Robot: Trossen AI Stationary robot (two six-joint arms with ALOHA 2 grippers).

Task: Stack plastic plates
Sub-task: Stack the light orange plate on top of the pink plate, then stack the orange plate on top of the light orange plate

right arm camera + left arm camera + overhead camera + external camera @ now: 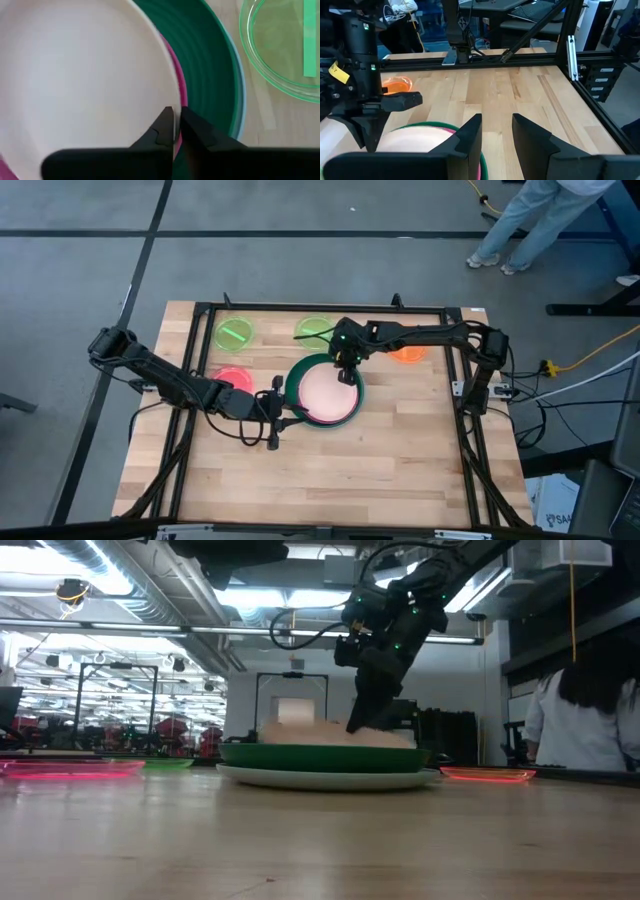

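You've got a four-deep stack at table centre: large light blue round plastic plate (239,100) at the bottom, large dark green round plastic plate (294,383) on it, medium magenta plate (179,75) showing only as a rim sliver, and the peach round plate (325,395) on top.

Right gripper (175,120) sits at the far rim of the peach plate, fingers pinched nearly closed on that rim. It reads as clenched on the plate edge, so I'd say the placement is ending and release is not yet done.

Left gripper (496,131) hovers just beside the stack's left edge, fingers apart, holding nothing.

Small plates not yet stacked:
- pink-red round plate (231,378): under the left forearm, just left of the stack.
- two translucent lime green round plates (234,333) (314,328): far edge of the table, the second near the right wrist.
- orange round plate (408,353): far right, beneath the right arm.

Key relation: the pink-red plate lies nearest the left gripper, slightly behind it; the orange one and the nearer lime one are right-arm reach. Round plates, so no long axis to align.
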